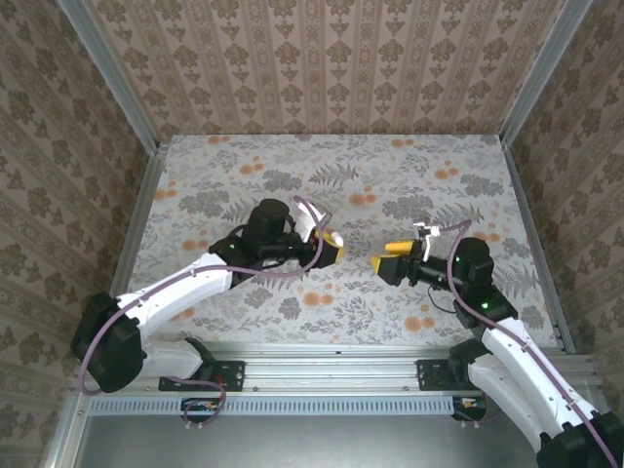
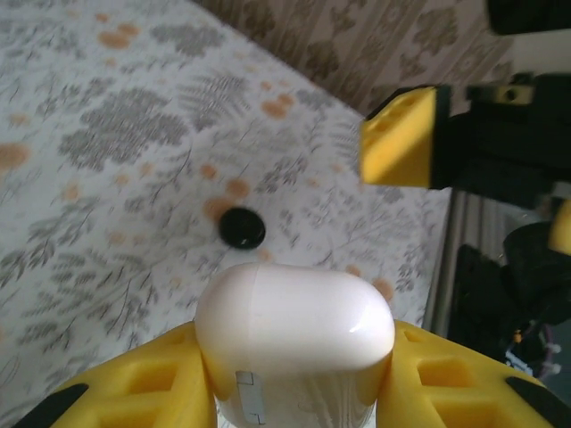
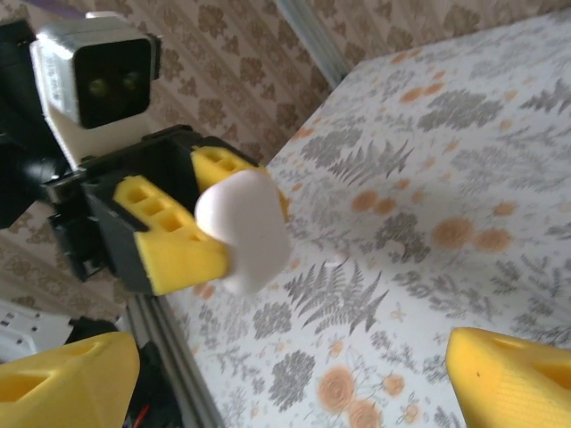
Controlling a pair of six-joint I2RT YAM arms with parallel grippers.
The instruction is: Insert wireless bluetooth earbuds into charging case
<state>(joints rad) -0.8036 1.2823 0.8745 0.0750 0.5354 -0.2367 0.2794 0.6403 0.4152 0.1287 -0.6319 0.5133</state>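
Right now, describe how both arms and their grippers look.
Both the left arm and right arm have white links with black joints and a thin purple cable running along them. The left gripper and right gripper carry blocky yellow fingers with hollow pockets on black mounts. A green light glows on the right arm.

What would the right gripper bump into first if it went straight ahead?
Probably the white charging case, pinched in the left gripper, which sits straight ahead of the open right gripper. Depth is hard to judge, but nothing seems to lie between them.
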